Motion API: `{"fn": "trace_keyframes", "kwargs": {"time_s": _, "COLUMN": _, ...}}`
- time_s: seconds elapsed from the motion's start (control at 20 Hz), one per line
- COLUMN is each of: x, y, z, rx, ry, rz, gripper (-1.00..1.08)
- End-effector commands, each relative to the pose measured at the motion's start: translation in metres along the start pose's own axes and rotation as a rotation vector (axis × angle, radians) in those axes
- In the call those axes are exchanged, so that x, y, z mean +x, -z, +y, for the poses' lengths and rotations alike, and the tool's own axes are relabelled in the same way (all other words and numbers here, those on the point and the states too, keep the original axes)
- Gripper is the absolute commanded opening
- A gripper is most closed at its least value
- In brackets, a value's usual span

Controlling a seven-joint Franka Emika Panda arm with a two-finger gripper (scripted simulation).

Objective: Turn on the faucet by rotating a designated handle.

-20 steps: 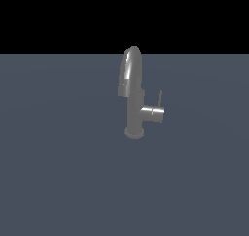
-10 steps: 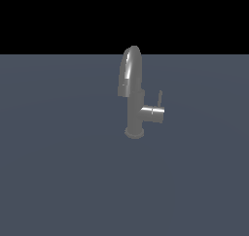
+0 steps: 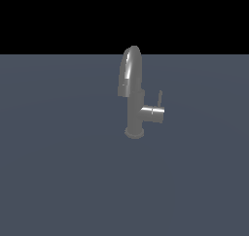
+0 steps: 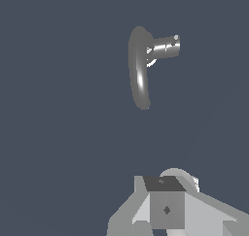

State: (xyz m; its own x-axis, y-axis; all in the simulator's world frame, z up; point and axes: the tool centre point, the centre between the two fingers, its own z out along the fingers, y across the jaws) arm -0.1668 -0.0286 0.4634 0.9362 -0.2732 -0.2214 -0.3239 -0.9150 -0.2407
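Grey metal throughout: one faucet stands alone on a flat slate-blue counter, roughly mid-scene in the exterior view, just right of centre. Count: one tall cylindrical body, one round base touching the counter, one high arched spout, one short side stub.

Spout rises from the body top, arches over and comes down on the exterior view's left, its mouth hanging well above the counter.

Side stub juts horizontally from the lower body toward the exterior view's right. At its outer end sits one handle, a thin short rod, standing near upright with a slight lean to the exterior view's right. Nothing touches it.

Wrist view looks straight down on the same faucet: the spout reads as a long rounded arch, the stub as a bright short cylinder sticking out sideways from it. The handle shows only as a small pale dot at the stub's end, seen end-on.

Tool: no arm appears in the exterior view. In the wrist view only pale grey housing blocks with a dark-topped cube show at the frame edge, well apart from the faucet; that cube is the fingertips, which stand together.
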Motion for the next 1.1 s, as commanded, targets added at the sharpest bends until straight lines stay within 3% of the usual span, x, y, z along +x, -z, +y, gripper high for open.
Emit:
{"fn": "trace_keyframes", "kwargs": {"time_s": 0.0, "x": 0.016, "y": -0.002, "z": 0.001, "rx": 0.041, "ry": -0.045, "rz": -0.034, "gripper": -1.00}}
{"fn": "trace_keyframes", "kwargs": {"time_s": 1.05, "x": 0.146, "y": -0.046, "z": 0.033, "rx": 0.423, "ry": -0.441, "rz": -0.347, "gripper": -1.00}}
